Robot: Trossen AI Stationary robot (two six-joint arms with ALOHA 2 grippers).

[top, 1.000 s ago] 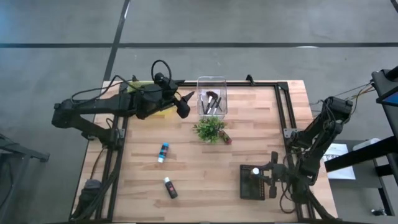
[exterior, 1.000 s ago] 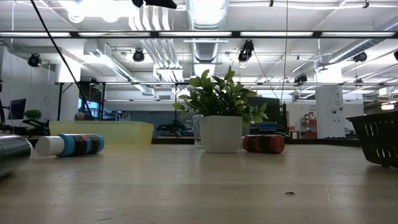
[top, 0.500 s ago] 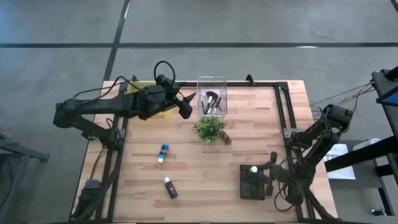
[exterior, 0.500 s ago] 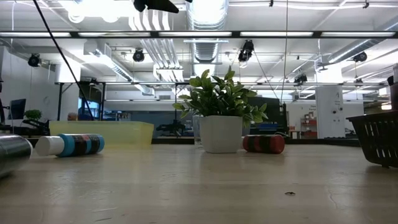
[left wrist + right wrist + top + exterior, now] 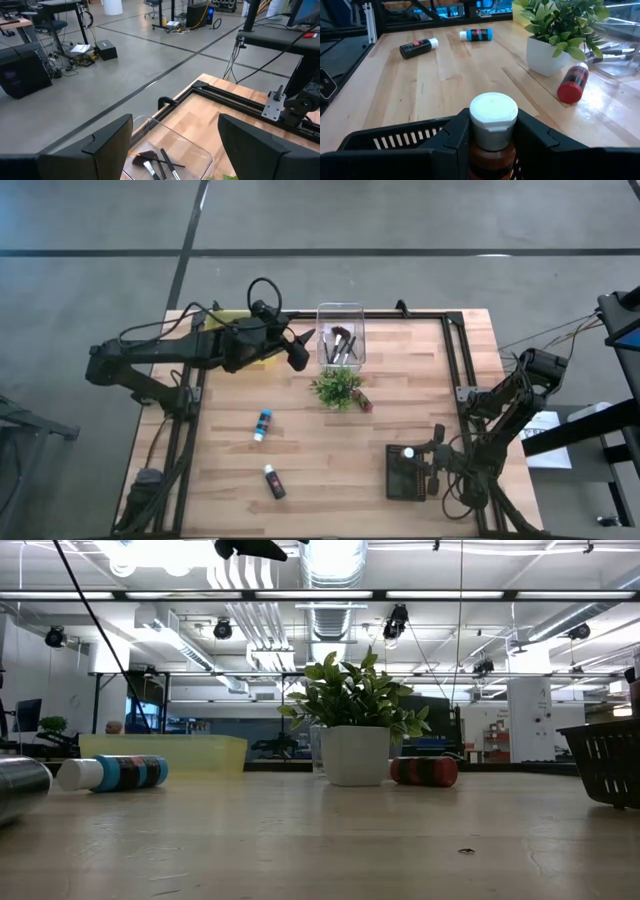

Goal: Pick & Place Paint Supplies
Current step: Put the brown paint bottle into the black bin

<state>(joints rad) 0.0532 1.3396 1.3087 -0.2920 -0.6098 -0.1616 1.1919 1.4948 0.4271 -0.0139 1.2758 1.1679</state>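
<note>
So the right gripper (image 5: 492, 131) hangs right over the black basket (image 5: 402, 477) at roughly 5 o'clock on the counter (image 5: 320, 460), jaws clamped on a brown paint tube (image 5: 492, 135) with a white cap. Over at 11 o'clock the left gripper (image 5: 297, 346) hovers just beside the clear tray (image 5: 341, 312), jaws wide apart with nothing in them; the tray has dark-handled brushes (image 5: 340, 345) lying inside. Dead center sits a potted plant (image 5: 336, 388) with a red tube (image 5: 363, 403) right next to it. A blue tube (image 5: 262, 424) and a black tube (image 5: 273, 481) lie loose around 7 o'clock, well apart from the basket.
</note>
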